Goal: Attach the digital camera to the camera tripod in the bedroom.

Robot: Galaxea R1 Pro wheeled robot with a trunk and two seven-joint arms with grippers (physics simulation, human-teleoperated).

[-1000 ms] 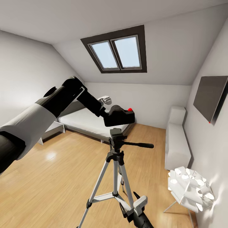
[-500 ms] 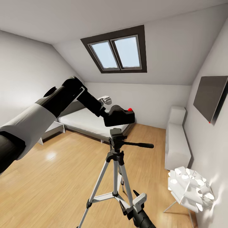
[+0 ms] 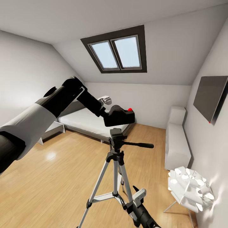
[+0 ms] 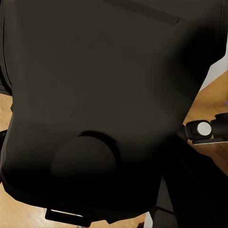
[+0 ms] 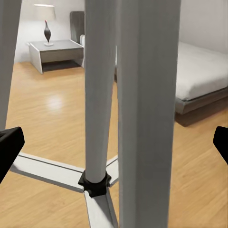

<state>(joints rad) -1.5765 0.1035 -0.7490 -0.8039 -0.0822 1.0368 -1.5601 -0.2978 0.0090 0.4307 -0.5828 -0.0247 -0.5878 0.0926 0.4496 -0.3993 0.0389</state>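
Left hand [image 3: 106,114]: mostly hidden behind its load; grasping the digital camera [image 3: 119,116], red button up, and unmoved across the last second. The left wrist view shows little beyond the camera's dark body [image 4: 104,95] close up, so the fingers themselves cannot be made out. Directly beneath this hand and its camera, apart by a narrow gap, stands the black head of the camera tripod [image 3: 116,134], its pan handle [image 3: 139,145] pointing away to the right. Judgement: camera is held over the mount, not yet seated; a short straight descent remains. Right hand [image 3: 138,197]: released, fingers spread, low beside the tripod's legs; it has shifted slightly over the last second, the forearm coming further into the head view, the only change noted. Its wrist view looks between the silver-grey legs [image 5: 102,85], black fingertips at either edge and gripping nothing. Judgement: possibly positioning to steady the stand, since a knock to a leg would throw off the alignment overhead. Beyond both hands: bed [image 3: 85,122], wood floor [image 3: 47,177], skylight [image 3: 117,52], white perforated lamp [image 3: 190,188] off to the right.
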